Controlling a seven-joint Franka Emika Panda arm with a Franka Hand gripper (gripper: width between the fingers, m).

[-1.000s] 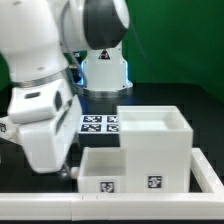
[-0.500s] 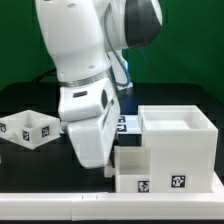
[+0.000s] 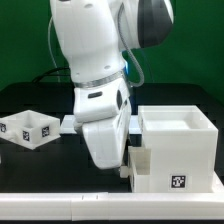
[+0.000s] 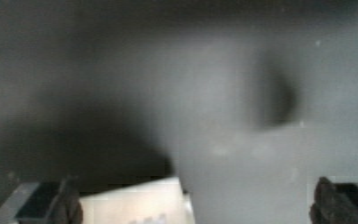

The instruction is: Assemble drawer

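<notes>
Pincer (image 3: 122,172) hangs low just beside a tray (image 3: 141,168) partly inside the shell (image 3: 180,150) at the exterior view's right. Its fingers (image 4: 30,205) are spread wide, gripping nothing. The step looks like seating the tray, and next comes a straight push home. The second tray (image 3: 27,128) waits on the desk (image 3: 45,165), well apart.

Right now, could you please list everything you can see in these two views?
cube shell: one, white, open top, tag on its front, on the exterior view's right.
small tray: one, white with tags, on the exterior view's left, standing apart.
second tray: one, white, against the shell's near left side, partly hidden by the arm.
marker board: one, white, only a flat sliver shows behind the arm.
table: one, black.
rail: one, white, along the front edge.
backdrop: green.
arm: one, white, centre.
gripper: one, dark fingers spread apart, low beside the second tray.
</notes>
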